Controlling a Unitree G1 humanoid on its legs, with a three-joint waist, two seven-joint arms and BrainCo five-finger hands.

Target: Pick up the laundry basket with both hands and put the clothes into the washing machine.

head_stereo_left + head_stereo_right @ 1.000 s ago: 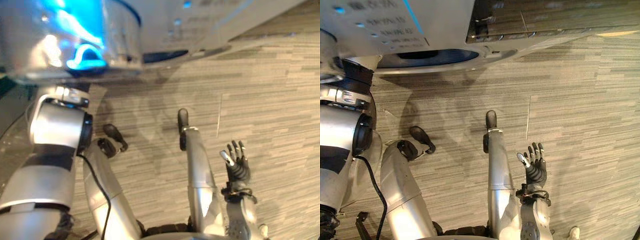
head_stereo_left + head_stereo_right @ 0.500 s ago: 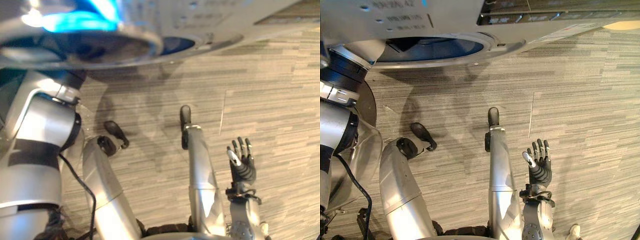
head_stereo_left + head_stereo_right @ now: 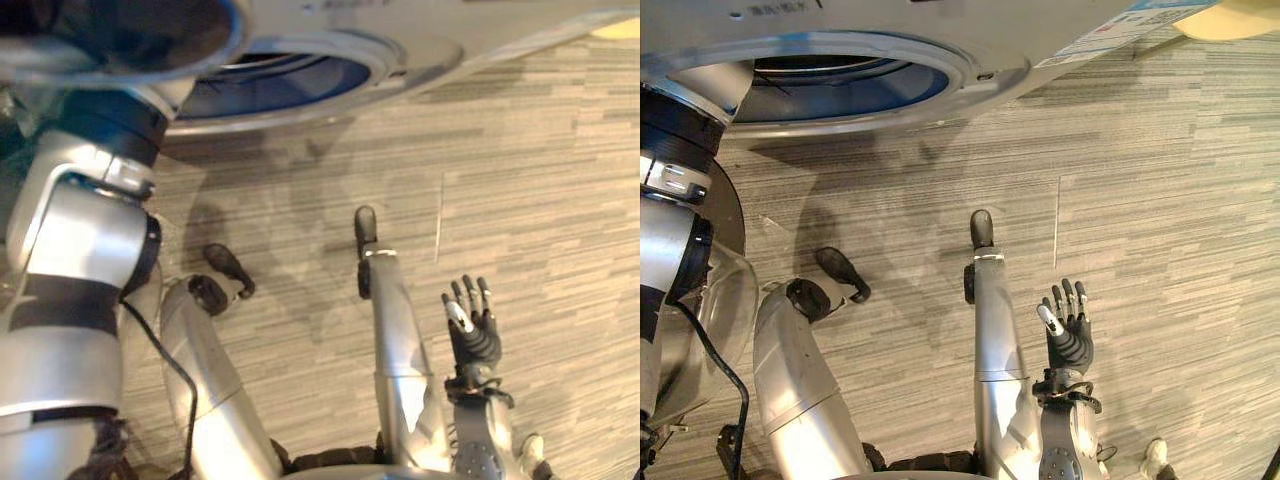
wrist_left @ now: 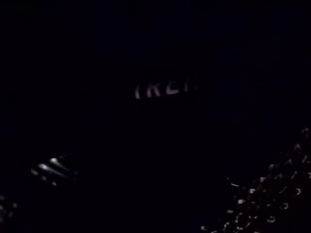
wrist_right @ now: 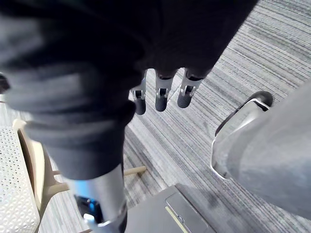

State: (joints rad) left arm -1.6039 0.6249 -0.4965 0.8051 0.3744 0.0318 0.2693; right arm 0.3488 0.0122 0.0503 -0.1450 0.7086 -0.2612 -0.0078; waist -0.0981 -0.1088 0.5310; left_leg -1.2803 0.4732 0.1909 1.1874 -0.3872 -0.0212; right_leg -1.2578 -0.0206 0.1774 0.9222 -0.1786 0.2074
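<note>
Washing machine [image 3: 970,70], one, drum mouth open, one right robot hand [image 3: 1068,345] (empty, uncurled) above floor [image 3: 1160,200].

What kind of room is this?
Likely a laundry area: a front-loading washing machine with its round drum opening, grey striped floor in front of it, and pale wooden furniture legs nearby.

R hand [image 3: 478,340], fingers [image 3: 468,298] straight, over floor [image 3: 560,200]; washer [image 3: 400,62] mouth open.
</note>
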